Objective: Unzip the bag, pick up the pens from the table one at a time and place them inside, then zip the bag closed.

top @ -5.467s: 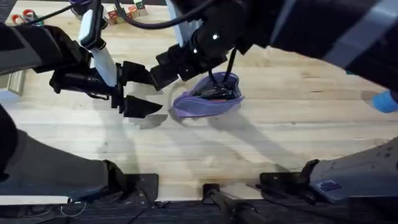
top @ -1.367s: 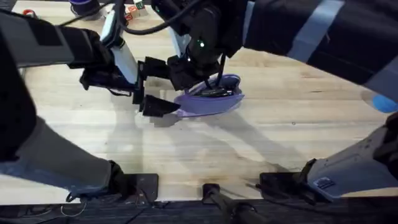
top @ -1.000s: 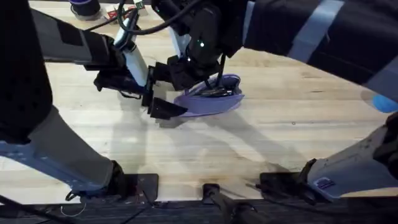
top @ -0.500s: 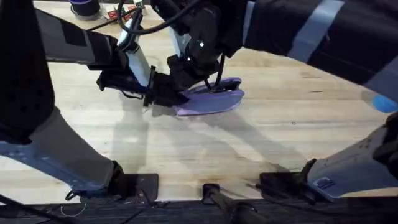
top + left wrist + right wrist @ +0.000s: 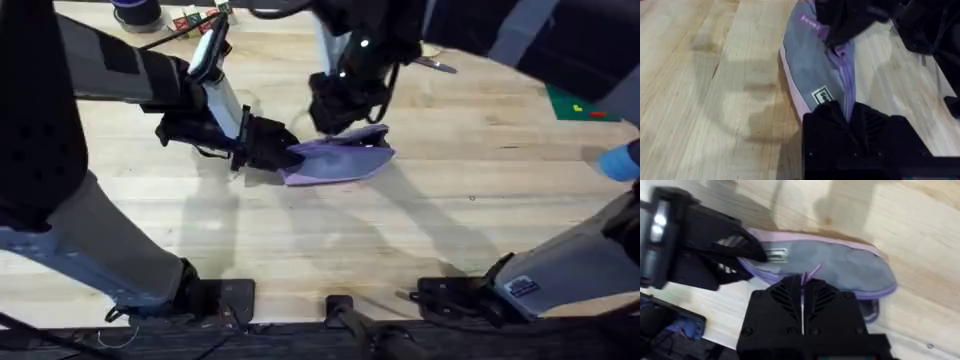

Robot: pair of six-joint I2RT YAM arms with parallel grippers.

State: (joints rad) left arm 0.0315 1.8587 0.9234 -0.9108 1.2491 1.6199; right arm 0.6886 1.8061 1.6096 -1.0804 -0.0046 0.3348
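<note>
The lavender bag [image 5: 342,160] lies flat on the table [image 5: 430,230], its zipper edge still open at the right end. My left gripper [image 5: 278,152] is shut on the bag's left end; in the left wrist view the black fingers [image 5: 827,115] pinch the fabric beside the grey side panel [image 5: 812,70]. My right gripper [image 5: 345,112] hovers over the bag's top edge. Seen from the right wrist, the right gripper [image 5: 804,280] is shut on the lavender zipper pull [image 5: 812,272] above the bag [image 5: 845,265]. The pens are out of view.
A green mat [image 5: 585,102] lies at the far right, with a metal tool [image 5: 436,66] near the table's back edge. Small blocks [image 5: 190,20] and a purple object [image 5: 135,10] sit at the back left. Bare wood stretches in front of the bag.
My left gripper moved right and shut on the bag's left end. My right gripper moved rightward along the top. The bag's dark opening is narrower but still shows at its right end.
</note>
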